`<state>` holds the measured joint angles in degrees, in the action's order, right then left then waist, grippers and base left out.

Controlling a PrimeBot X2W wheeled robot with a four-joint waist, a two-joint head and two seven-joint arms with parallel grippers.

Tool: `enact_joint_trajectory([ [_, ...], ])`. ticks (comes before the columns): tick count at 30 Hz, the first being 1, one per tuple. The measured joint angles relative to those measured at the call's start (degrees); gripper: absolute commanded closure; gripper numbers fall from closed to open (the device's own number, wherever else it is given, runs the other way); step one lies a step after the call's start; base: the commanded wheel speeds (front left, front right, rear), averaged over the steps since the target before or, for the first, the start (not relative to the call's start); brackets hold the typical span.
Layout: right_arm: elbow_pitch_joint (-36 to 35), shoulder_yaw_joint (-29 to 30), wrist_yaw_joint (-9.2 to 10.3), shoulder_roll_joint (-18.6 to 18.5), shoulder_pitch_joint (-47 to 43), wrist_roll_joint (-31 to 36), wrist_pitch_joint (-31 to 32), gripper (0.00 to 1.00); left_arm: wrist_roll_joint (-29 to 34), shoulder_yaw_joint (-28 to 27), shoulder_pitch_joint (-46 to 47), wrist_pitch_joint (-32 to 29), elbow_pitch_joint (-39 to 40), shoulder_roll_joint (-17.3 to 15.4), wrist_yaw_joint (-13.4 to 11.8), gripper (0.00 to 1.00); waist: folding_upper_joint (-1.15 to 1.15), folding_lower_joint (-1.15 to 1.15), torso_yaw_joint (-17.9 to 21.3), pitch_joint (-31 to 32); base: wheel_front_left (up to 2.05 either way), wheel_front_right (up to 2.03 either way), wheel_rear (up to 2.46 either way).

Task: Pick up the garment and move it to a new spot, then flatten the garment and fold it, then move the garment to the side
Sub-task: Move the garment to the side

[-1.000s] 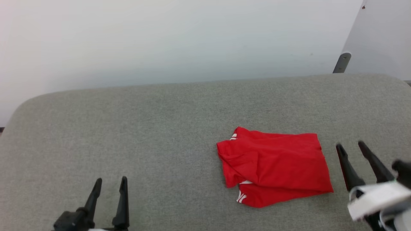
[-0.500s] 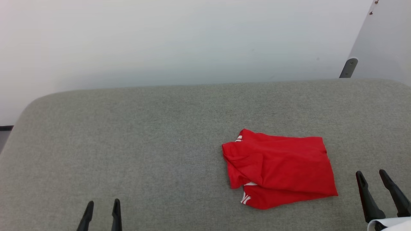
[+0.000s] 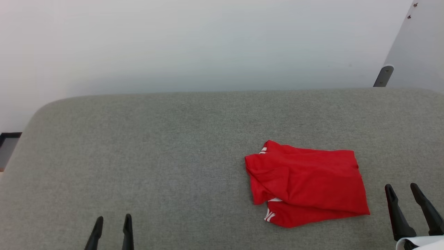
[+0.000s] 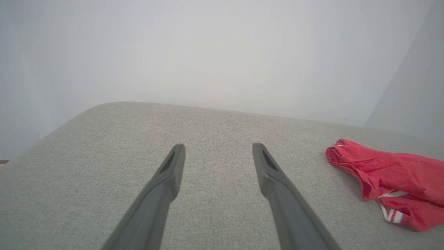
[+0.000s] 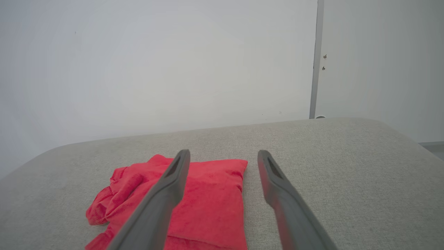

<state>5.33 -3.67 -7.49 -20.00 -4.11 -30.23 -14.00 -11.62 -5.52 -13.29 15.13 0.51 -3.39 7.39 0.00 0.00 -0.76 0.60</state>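
The garment [image 3: 307, 182] is a red shirt folded into a rough rectangle, lying right of centre on the grey cushioned surface [image 3: 156, 146]; bits of white striped trim peek out at its left edge. It appears at the right in the left wrist view [image 4: 392, 173] and low left in the right wrist view [image 5: 208, 201]. My right gripper [image 3: 402, 189] stands open just right of the garment, apart from it, empty. My left gripper [image 3: 113, 221] is open at the lower left, far from the garment, nothing between its fingers.
A pale wall runs behind the surface's far edge. A wall corner with a dark grey post [image 3: 381, 75] stands at the back right. The surface's rounded left end [image 3: 24, 139] drops to the floor.
Both grippers have drawn back toward the bottom of the head view; the right one left the garment's right edge. The whole picture shifted slightly, so the camera moved; the garment lies as before.
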Motion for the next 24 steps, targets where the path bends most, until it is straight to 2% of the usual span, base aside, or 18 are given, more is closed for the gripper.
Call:
enact_joint_trajectory([
  [6,-0.70,0.51,0.00,0.78,0.25,-0.56,0.64,0.00,0.00,0.12,0.15,0.00,-0.05,0.04,0.00,0.00,0.00,0.00,-0.28,0.01,0.00,0.00,0.00],
  [11,-0.42,1.38,0.00,0.94,5.72,-1.13,4.23,0.00,0.01,1.12,1.05,0.00,-0.07,0.15,0.00,0.00,0.00,0.00,-0.17,-0.27,0.00,0.00,0.00],
  [14,1.53,0.16,0.01,-1.04,10.82,-0.41,10.51,0.00,-0.01,1.38,2.44,0.00,0.11,0.18,0.00,0.00,0.00,0.00,-0.15,-0.98,0.00,0.00,0.00],
  [16,3.01,-2.67,0.00,-3.31,14.73,-0.59,17.17,0.00,-0.02,1.85,3.66,0.00,0.08,0.19,0.00,0.00,0.00,0.00,-0.23,-1.78,0.00,0.00,0.00],
  [19,5.65,-7.56,0.00,-6.65,20.27,-2.42,28.06,0.00,-0.04,3.16,6.14,0.00,-0.25,0.13,0.00,0.00,0.00,0.00,-0.45,-3.41,0.00,0.00,0.00],
  [24,10.22,-10.96,-0.02,-10.93,28.31,-8.46,44.70,0.00,0.12,5.79,11.76,0.00,-1.78,0.18,0.00,0.00,0.00,0.00,-1.29,-6.99,0.00,0.00,0.00],
])
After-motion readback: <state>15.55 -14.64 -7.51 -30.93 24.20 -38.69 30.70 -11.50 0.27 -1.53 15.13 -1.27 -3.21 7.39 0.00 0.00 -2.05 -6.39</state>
